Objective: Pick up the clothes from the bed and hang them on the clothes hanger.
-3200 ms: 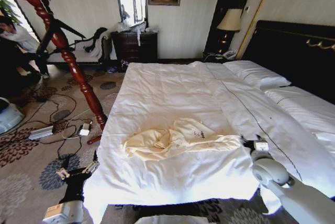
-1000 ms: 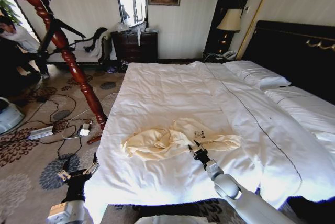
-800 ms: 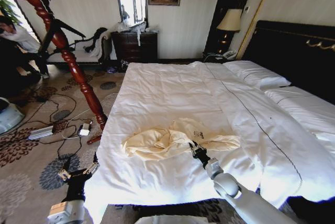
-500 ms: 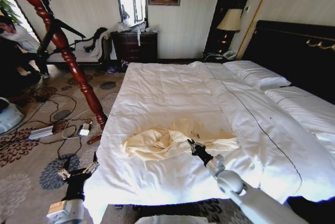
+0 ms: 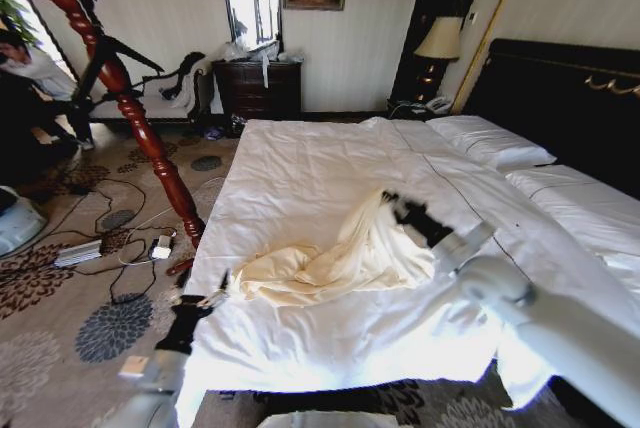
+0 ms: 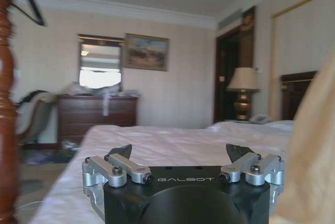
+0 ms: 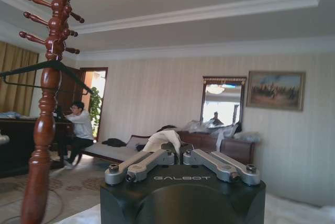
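The cream clothes (image 5: 345, 258) lie on the white bed (image 5: 300, 163), with one end pulled up into a peak. My right gripper (image 5: 393, 199) is shut on that raised end, above the middle of the bed. In the right wrist view a bit of pale fabric (image 7: 164, 141) sits at the tips of the right gripper (image 7: 178, 154). My left gripper (image 5: 208, 299) hovers open at the bed's near left corner, beside the garment's low end. From the left wrist, the left gripper (image 6: 180, 153) holds nothing and cream cloth (image 6: 314, 145) fills one edge. The black clothes hanger (image 5: 125, 53) hangs on the wooden stand.
A tall red-brown coat stand (image 5: 135, 118) rises from the carpet left of the bed. Cables and power boxes (image 5: 85, 251) lie on the floor near its foot. A dresser with a mirror (image 5: 255, 86) is against the far wall. Pillows (image 5: 492, 143) and a dark headboard (image 5: 570, 98) are at the right.
My right gripper closed on the garment and rose toward the far right, lifting one end off the duvet. The left arm came up toward the bed's near left corner.
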You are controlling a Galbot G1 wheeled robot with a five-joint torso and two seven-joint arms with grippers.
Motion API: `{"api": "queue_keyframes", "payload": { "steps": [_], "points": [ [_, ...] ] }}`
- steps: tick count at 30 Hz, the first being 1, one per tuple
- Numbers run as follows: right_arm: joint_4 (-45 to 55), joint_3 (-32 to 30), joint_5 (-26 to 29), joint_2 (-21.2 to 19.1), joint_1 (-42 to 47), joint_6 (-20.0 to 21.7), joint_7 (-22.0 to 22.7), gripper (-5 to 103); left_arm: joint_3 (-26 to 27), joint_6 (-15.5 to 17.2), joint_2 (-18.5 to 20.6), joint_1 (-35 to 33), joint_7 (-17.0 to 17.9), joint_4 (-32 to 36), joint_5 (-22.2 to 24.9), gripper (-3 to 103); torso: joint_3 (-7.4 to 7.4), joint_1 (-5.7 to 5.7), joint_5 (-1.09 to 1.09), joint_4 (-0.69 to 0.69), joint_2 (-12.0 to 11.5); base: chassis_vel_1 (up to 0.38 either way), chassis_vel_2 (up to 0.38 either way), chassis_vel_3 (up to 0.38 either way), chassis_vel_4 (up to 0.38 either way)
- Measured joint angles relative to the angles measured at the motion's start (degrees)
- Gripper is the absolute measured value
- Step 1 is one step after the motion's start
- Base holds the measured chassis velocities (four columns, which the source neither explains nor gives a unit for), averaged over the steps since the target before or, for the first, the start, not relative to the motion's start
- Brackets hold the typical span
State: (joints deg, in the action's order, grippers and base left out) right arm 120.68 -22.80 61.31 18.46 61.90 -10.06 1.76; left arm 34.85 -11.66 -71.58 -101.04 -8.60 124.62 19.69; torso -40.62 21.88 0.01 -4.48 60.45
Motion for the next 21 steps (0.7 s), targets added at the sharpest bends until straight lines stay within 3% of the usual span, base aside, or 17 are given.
{"api": "queue_keyframes", "payload": {
  "steps": [2, 5, 12, 21],
  "points": [
    [1.05, -5.23, 1.35, -4.49, 3.15, -0.12, 0.72, 2, -3.64, 0.13, 1.56, 2.96, -0.05, -2.38, -0.05, 100, 0.0, 0.0, -0.03, -0.01, 0.01, 0.0, 0.0, 0.0, 0.0],
    [1.86, -7.37, 1.57, -6.16, 4.49, -0.39, 1.65, 2, -6.52, 0.88, 2.04, 5.84, 0.23, -4.74, 0.19, 100, 0.0, 0.0, -0.02, 0.01, 0.0, 0.0, 0.0, 0.0, 0.0],
    [3.45, -8.33, 0.58, -6.24, 4.48, -0.47, 4.71, 2, -14.43, 2.37, 1.51, 12.3, 0.99, -10.55, -0.85, 100, 0.0, 0.0, 0.0, 0.02, 0.0, 0.0, 0.0, 0.0, 0.0],
    [3.15, -8.28, -0.5, -6.87, 4.33, -0.49, 5.18, 2, -19.61, 4.43, 0.85, 18.81, 2.65, -17.53, -1.64, 100, 0.0, 0.0, -0.01, 0.01, 0.0, 0.0, 0.0, 0.0, 0.0]
  ]
}}
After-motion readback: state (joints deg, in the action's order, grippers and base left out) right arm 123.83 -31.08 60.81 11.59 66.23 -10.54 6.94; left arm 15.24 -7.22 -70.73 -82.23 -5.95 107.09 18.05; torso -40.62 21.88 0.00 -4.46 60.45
